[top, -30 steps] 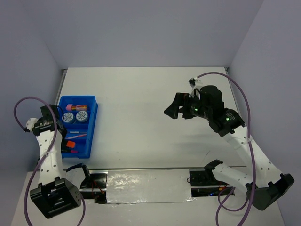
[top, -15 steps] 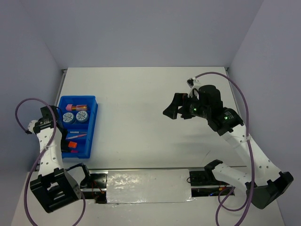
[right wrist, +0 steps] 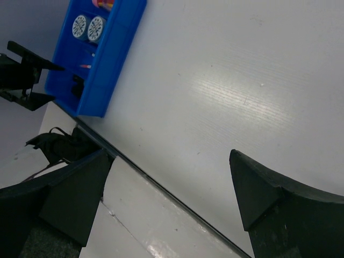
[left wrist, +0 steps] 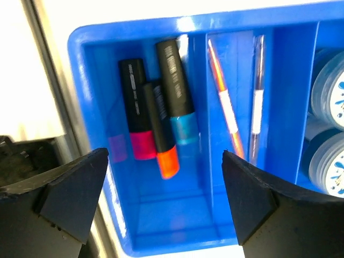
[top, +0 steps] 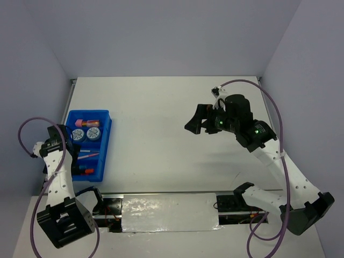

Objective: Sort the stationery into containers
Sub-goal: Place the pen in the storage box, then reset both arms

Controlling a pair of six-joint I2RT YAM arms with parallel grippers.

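The blue tray (top: 107,134) sits at the table's left side. My left gripper (left wrist: 164,152) hangs open and empty above its near end compartment. There three black highlighters lie side by side: pink-ended (left wrist: 134,102), orange-ended (left wrist: 160,134) and blue-ended (left wrist: 174,86). Two thin pens (left wrist: 224,102) (left wrist: 257,97) lie in the adjoining compartment. Beyond them are two blue-white rolls (top: 78,134) (top: 93,133), and a pink cylinder (top: 86,122) lies in the far compartment. My right gripper (top: 196,124) hovers open and empty over the table's right half, far from the tray (right wrist: 115,48).
The white table (top: 161,107) is walled at the back and both sides. A metal rail with a shiny plate (top: 169,212) runs along the near edge between the arm bases. The tray's rim (left wrist: 161,24) lies close to the table's left edge (left wrist: 43,80).
My left gripper has opened and lowered slightly over the tray; the orange-ended highlighter now lies loose in the near compartment. The right gripper drifted slightly left.
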